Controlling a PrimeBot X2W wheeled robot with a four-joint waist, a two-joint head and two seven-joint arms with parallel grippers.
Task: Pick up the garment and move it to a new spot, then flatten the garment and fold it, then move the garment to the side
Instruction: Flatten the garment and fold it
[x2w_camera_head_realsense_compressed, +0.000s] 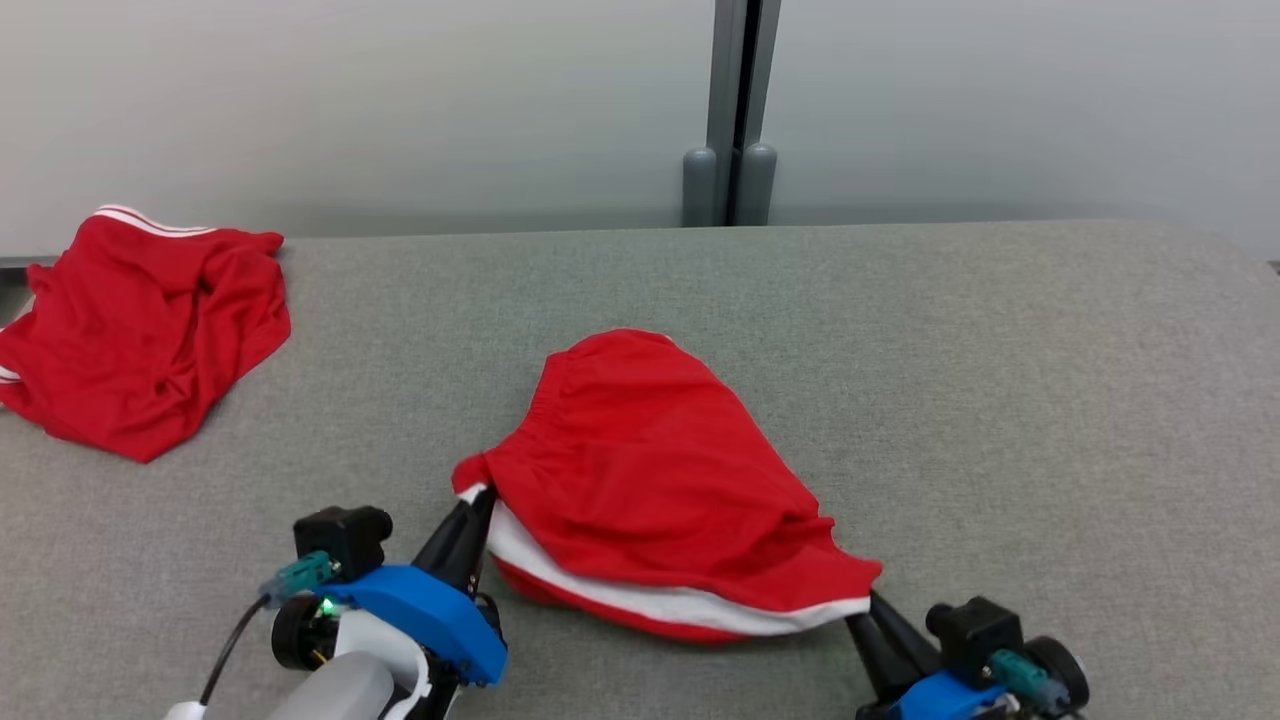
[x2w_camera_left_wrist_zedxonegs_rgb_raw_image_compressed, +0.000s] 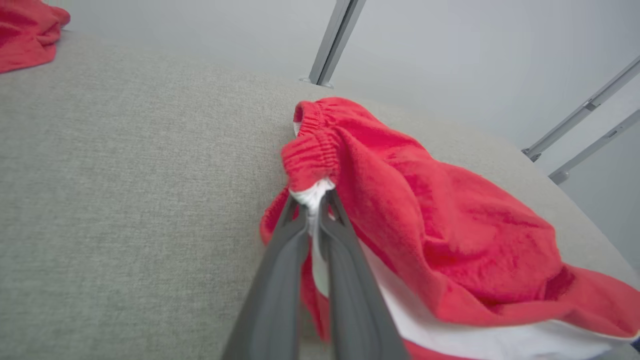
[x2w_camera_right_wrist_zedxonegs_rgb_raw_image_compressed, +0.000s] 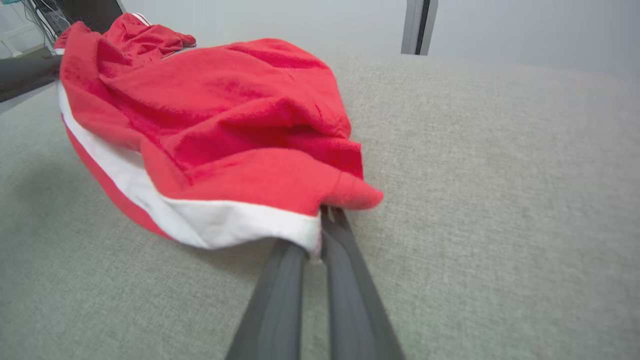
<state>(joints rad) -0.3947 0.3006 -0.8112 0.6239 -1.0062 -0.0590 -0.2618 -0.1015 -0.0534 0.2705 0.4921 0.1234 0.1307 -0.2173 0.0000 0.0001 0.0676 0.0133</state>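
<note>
Now the garment (x2w_camera_head_realsense_compressed: 650, 470) lies on the surface (x2w_camera_head_realsense_compressed: 1000, 400), middle of its front edge; left gripper (x2w_camera_head_realsense_compressed: 482, 498) and right gripper (x2w_camera_head_realsense_compressed: 872, 604) each pinch a corner. Soft, light cloth likely sags; corners suit lifting.

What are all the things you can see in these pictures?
garment: one, red with a white band, middle of the table, pinched at two corners
other garment: one, red with thin white stripes, crumpled at the table's far left
table: one, grey cloth top, under both garments
post: one, grey, upright behind the table's far edge
wall: pale grey panels, behind the table
left end effector: one, dark fingers on a blue mount, shut on the garment's left corner
right end effector: one, dark fingers on a blue mount, shut on the garment's right corner
</note>
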